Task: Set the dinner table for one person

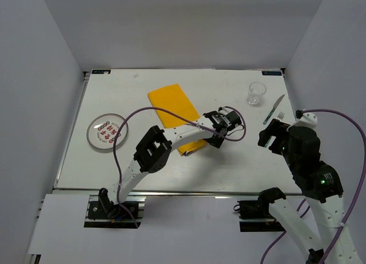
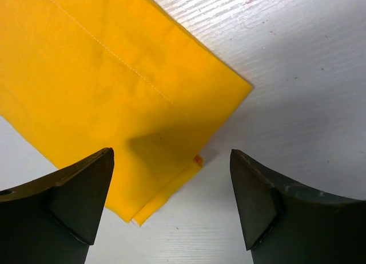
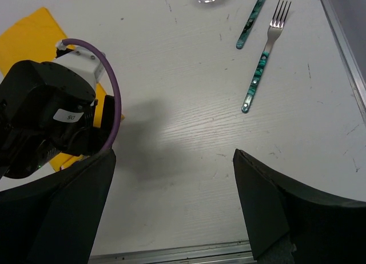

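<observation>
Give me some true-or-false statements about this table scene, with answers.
1. The left gripper is open over a corner of the yellow cloth. True.
2. The glass stands on the plate. False: they sit apart, on opposite sides of the cloth.
3. The fork lies flat on the dinner table. True.
4. The right gripper holds the fork. False: it is open and empty.

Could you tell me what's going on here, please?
A robot is setting a table for one. The left claw hangs open over a corner of the yellow napkin, gripping nothing. The right claw, open and empty, hovers near the fork and knife. A plate sits at the left, a glass at the back right.
</observation>
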Robot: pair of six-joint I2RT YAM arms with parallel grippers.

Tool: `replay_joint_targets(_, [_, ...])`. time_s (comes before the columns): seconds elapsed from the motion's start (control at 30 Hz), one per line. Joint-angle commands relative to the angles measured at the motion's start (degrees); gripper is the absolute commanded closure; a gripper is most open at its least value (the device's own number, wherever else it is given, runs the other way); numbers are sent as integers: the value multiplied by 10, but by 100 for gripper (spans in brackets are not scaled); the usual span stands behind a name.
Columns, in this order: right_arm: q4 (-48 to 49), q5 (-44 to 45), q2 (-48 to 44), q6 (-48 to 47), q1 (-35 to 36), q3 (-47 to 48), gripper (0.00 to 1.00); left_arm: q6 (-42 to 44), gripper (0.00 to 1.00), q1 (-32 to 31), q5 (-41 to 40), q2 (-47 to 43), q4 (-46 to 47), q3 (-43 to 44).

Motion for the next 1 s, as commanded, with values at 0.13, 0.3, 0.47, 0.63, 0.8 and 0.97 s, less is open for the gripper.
replay_joint_targets(0.13, [13, -22, -10, -13, 0, -9, 11, 78, 12, -2, -19, 12, 47, 15])
replay_joint_targets(0.3, [12, -29, -13, -14, 0, -8, 11, 135, 18, -2, -17, 27, 82, 31])
replay_joint_targets(0.47, [12, -28, -18, -16, -1, -7, 11, 150, 64, -2, -13, 40, 87, 32])
replay_joint_targets(0.63, [17, -32, -15, -15, 0, -10, 11, 133, 100, -2, -69, 21, 116, 31])
replay_joint_targets(0.8, [25, -33, -15, -14, 0, -16, 11, 94, 100, 9, -127, -30, 138, 21])
replay_joint_targets(0.97, [47, -46, -5, -6, 0, -32, 11, 25, 100, 21, -195, -84, 134, -9])
